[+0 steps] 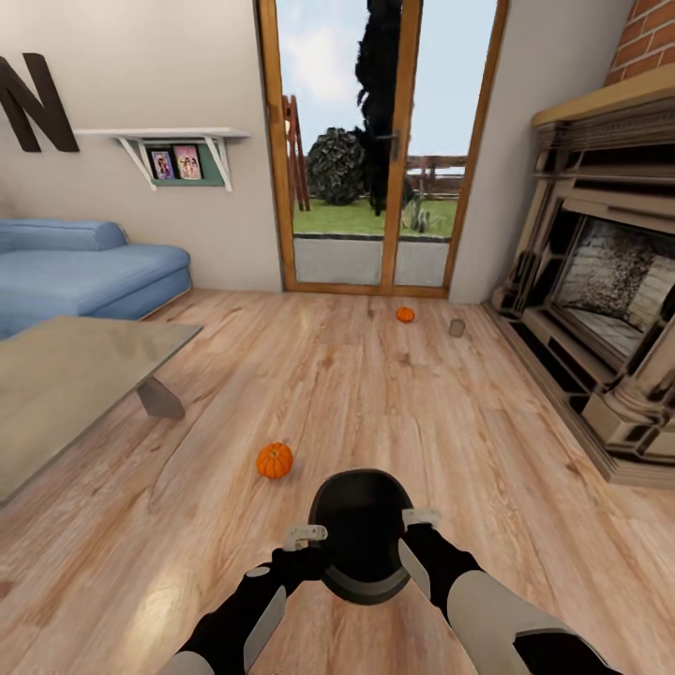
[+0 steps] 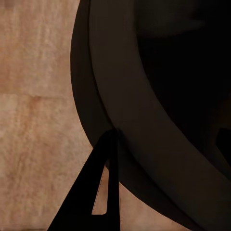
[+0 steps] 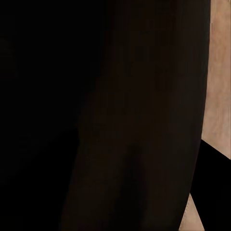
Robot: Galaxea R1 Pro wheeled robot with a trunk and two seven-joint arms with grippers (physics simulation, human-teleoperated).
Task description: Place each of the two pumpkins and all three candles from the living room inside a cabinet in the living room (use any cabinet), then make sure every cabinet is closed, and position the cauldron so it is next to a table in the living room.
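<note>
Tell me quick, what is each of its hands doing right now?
Left tool: shut on the rim of the black pot.
Right tool: shut on the pot's rim on the other side.

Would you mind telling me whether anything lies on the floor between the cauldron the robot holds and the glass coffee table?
Yes, something does. The near pumpkin lies just ahead-left of the cauldron, close to a line toward the table.

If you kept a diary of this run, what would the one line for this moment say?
cauldron: between left gripper and right gripper, over wood floor | pumpkins: on floor | candle: on floor near fireplace | coffee table: at left
</note>
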